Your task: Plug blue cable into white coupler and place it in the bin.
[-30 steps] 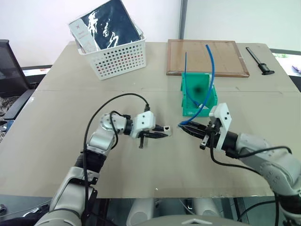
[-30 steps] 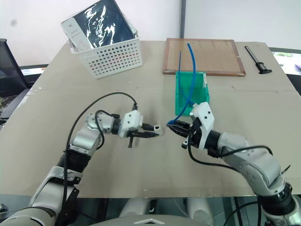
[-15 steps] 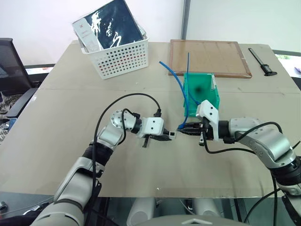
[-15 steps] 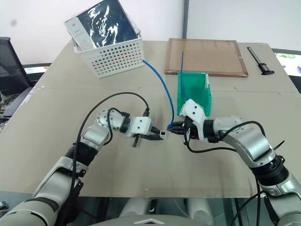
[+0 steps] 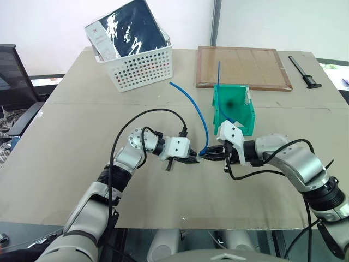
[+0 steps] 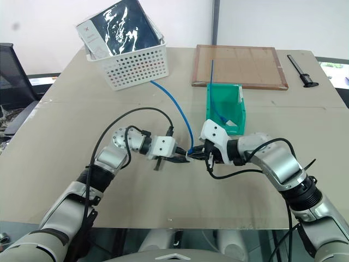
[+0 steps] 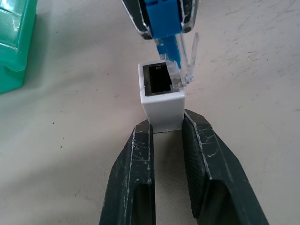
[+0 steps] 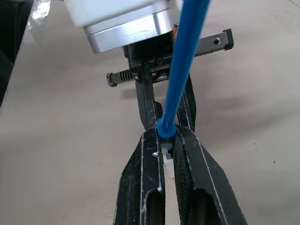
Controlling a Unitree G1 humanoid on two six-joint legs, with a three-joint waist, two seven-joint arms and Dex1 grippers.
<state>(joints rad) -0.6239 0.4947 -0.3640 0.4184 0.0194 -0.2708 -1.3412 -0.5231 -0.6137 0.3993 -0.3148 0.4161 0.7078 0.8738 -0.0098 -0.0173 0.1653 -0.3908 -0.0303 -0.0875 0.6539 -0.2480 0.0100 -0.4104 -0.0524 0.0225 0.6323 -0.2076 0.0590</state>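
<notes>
Above the desk, near its middle: the two grippers met tip to tip, so that the plug and the socket could face each other.
Left gripper: its two black fingers were clamped on the lower part of the white coupler. The open socket stayed free and pointed toward the other arm, which I judge was the reason for such a low grip.
Right gripper: its fingers were pressed together on the blue cable just behind the clear plug. A grip so near the end probably kept the soft cord from bending during the push.
Plug and socket: the plug tip stood at the mouth of the socket, a little toward one edge and not yet fully inside, as far as I could judge.
Cable: from the plug it rose in an arc over the desk; its far end reached toward the white basket.
Bin: it stood just behind the right gripper, near for the final placing.
Left wrist view: it gave the dark socket and the plug's clip, which the head views made too small to read.
Right wrist view: the fingers hid the socket there.
Head views: they gave the whole cable, the bin, the white basket and the wooden board far behind.
</notes>
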